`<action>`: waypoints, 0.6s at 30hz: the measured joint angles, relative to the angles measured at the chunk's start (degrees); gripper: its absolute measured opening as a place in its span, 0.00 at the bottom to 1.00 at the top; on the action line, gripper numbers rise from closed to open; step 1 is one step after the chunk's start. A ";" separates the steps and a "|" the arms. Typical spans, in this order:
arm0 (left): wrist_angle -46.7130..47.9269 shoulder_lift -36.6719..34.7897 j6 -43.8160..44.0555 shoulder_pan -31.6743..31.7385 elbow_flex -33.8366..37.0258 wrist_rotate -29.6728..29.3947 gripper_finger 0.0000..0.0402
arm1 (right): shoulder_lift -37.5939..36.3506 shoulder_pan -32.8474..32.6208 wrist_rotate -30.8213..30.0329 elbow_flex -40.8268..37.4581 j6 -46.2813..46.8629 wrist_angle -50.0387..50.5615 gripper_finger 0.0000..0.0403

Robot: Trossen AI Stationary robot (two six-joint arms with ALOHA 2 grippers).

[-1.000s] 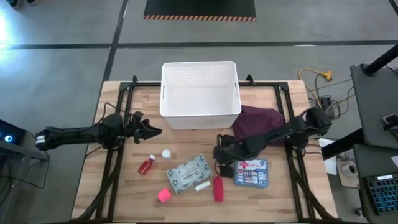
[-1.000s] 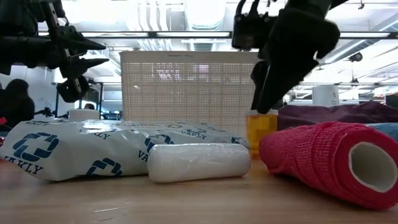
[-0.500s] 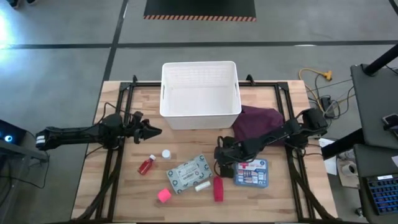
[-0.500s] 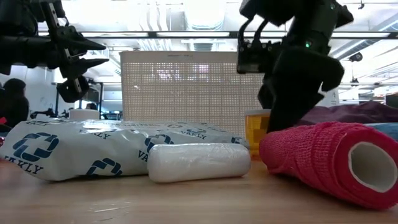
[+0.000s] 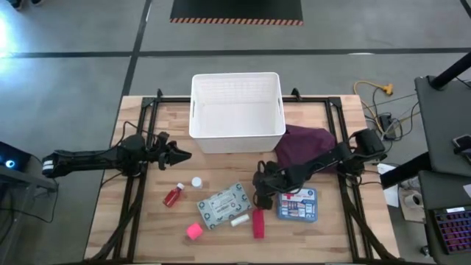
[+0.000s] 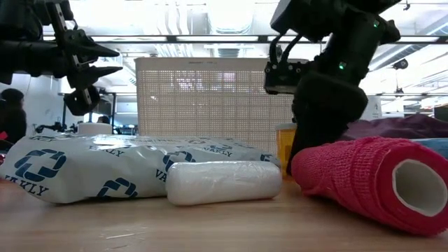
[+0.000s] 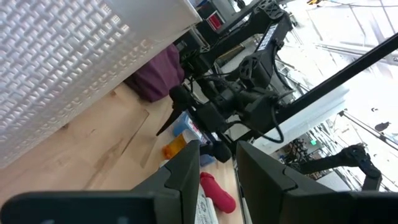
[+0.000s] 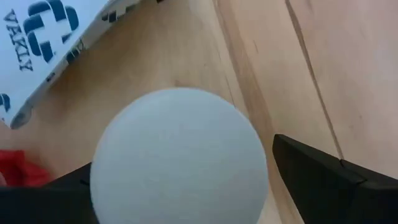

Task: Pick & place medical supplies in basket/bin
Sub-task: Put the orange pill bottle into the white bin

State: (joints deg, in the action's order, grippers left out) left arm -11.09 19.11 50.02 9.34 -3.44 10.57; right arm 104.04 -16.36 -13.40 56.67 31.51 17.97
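Note:
My right gripper (image 5: 259, 197) is open and points down at a small yellow bottle (image 6: 283, 148) standing left of the blue first-aid box (image 5: 298, 205). In the right wrist view its fingers stand on either side of the bottle's round white cap (image 8: 180, 155); I cannot tell whether they touch it. The white bin (image 5: 237, 76) stands at the far middle. The grey-green packet (image 5: 224, 205), white roll (image 5: 238, 220), red roll (image 5: 258, 223), pink cube (image 5: 193, 231), red bottle (image 5: 173, 195) and a white cap (image 5: 196, 182) lie on the table. My left gripper (image 5: 182, 155) waits open, high at the left.
The maroon cloth (image 5: 302, 143) lies bunched right of the bin, under my right arm. Black frame rails run along both table sides. The red roll (image 6: 364, 182) and packet (image 6: 105, 171) lie close beside the yellow bottle. Bare wood shows between the bin and the supplies.
My right gripper has come down and a little toward the table's near edge, onto the yellow bottle, until its fingers stand around the white cap. The supplies and my left arm have stayed where they were.

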 joint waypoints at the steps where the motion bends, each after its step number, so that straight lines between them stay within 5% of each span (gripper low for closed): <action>1: 0.01 0.00 0.00 0.00 0.02 0.00 0.22 | -0.08 0.01 -0.20 0.04 -0.01 -0.17 0.81; 10: 0.20 0.00 0.00 0.00 0.07 -0.15 0.22 | -0.21 0.02 -0.68 0.06 1.74 -0.10 0.77; 18: 0.22 0.00 0.00 0.00 0.07 -0.57 0.22 | -0.30 0.02 -0.77 -0.18 2.25 -0.19 0.47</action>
State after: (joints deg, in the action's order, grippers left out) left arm -10.87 19.11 50.02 9.34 -3.38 10.00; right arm 103.74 -16.34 -14.17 56.49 33.77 17.78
